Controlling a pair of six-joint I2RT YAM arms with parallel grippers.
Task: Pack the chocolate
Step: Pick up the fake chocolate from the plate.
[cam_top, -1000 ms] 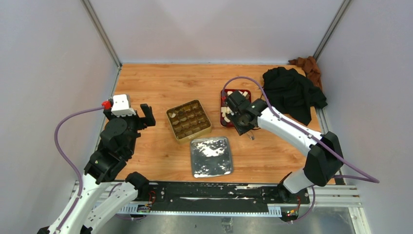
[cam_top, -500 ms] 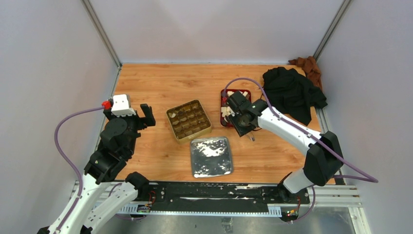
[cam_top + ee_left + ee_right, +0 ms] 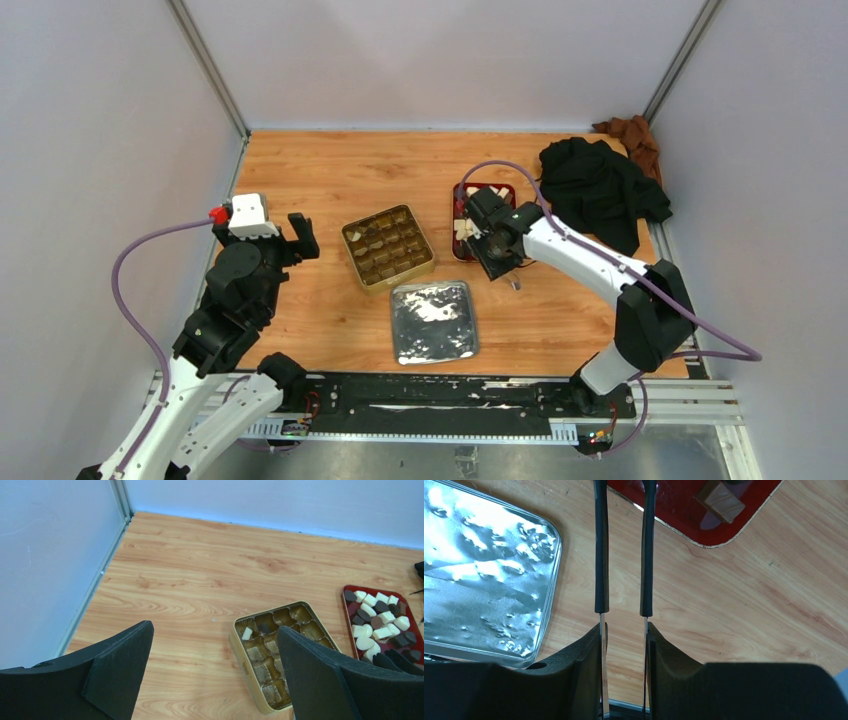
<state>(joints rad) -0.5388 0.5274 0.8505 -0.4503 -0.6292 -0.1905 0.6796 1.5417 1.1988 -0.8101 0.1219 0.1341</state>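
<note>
Right gripper (image 3: 624, 630): partly closed, tweezers (image 3: 600, 555) being clamped and aimed at tray (image 3: 674, 510) toward tabletop's (image 3: 200, 565) right edge, where chocolate (image 3: 380, 617) is lying. Left gripper (image 3: 215, 665): being held wide, empty. Risk: chunk being squeezed out sideways, or dropped short of tin (image 3: 239, 647).

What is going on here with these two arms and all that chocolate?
The right hand grips a pair of tweezers, whose arms reach over the red tray of white and dark chocolates. The gold tin beside it holds one white piece and one dark one; the other compartments in view look empty. A silver lid lies in front of the tin. The left hand hangs open off to the left, holding nothing.
</note>
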